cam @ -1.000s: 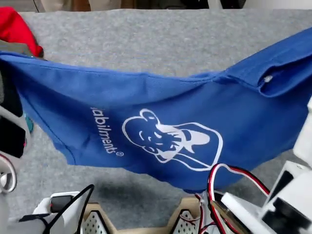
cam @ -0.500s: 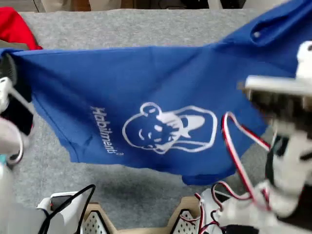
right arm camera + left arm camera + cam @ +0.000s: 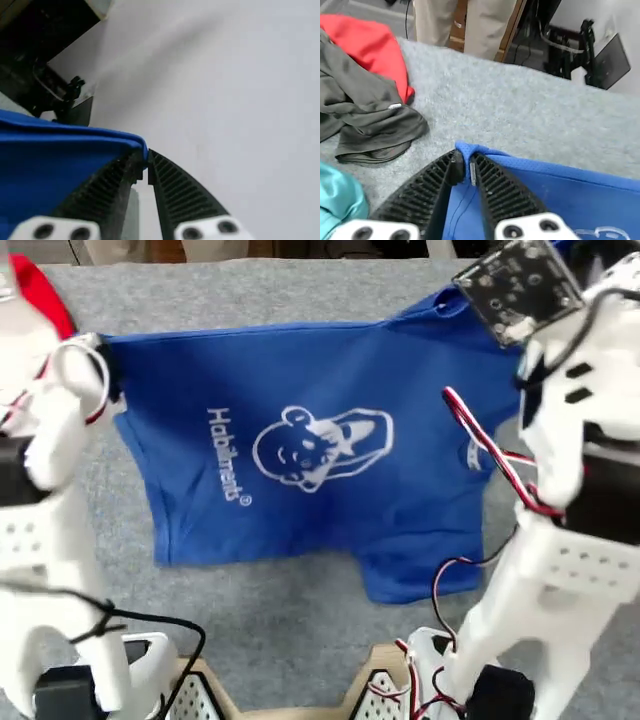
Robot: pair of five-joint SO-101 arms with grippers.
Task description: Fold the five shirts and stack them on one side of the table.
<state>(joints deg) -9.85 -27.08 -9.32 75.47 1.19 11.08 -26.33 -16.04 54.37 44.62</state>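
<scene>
The high view shows the blue cotton shirt with a white printed figure (image 3: 300, 510) spread print-up across the middle of the table, its far edge pulled into a straight line between the two white arms. Its near hem and one sleeve lie on the grey felt table cover (image 3: 280, 295).

The left wrist view shows the grip itself, which the arms hide from above. The left gripper (image 3: 463, 167) has its ribbed black jaws closed almost completely, with only a thin slit between them, pinching the shirt's far left corner (image 3: 560, 190). It also shows what lies at the table's far left: a crumpled red cloth shirt (image 3: 370, 47), a dark grey shirt (image 3: 365, 120) bunched just nearer and touching it, and a patch of teal cloth (image 3: 337, 200) nearer again.

The right wrist view points about level. There the right gripper (image 3: 146, 170) has its jaws pressed nearly together on the folded edge of the blue fabric (image 3: 45, 165) at the far right corner.

Behind that corner is a plain white wall (image 3: 225, 75). Dark equipment (image 3: 600, 60) stands on the floor past the table's far edge.
</scene>
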